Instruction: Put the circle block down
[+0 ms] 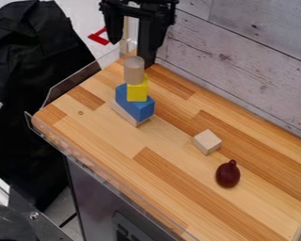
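Gripper (pixel 131 49) hangs around 12 o'clock, jaws apart. Round block (pixel 134 70) stands just below it, atop yellow (pixel 137 91), blue (pixel 135 105) and plain wood (pixel 124 113) blocks. Black cloth (pixel 27 94) at 9 o'clock has some cut-off white print.

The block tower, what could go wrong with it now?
The round wooden block stands on a small yellow block, so a nudge could tip it off. The hand hangs close by and might bump it. A bump could also topple the yellow block from the blue one.
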You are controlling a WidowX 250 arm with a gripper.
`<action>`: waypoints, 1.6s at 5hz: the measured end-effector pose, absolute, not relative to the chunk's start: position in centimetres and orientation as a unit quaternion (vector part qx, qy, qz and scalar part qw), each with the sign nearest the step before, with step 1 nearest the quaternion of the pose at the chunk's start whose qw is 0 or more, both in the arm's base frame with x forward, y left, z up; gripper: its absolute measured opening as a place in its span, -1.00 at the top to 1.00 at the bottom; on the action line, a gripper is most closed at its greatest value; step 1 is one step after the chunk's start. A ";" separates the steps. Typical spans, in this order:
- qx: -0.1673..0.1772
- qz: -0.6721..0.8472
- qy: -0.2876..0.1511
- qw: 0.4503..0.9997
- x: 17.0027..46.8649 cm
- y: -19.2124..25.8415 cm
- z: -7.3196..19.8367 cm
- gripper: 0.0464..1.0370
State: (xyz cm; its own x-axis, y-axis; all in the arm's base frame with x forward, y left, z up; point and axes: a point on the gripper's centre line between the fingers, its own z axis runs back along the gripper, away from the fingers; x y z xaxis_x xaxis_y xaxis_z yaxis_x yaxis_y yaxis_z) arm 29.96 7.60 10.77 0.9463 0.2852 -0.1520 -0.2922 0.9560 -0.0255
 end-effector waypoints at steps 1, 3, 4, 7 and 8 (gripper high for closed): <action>-0.029 0.151 0.077 0.985 30.0 7.5 10.6 -0.93; -0.028 0.145 0.106 0.983 29.5 6.9 9.4 -0.93; -0.026 0.147 0.125 0.981 29.0 6.7 8.5 -0.93; -0.028 0.158 0.149 0.976 28.6 6.4 6.7 -0.29; -0.027 0.165 0.147 0.975 28.7 6.4 6.7 0.06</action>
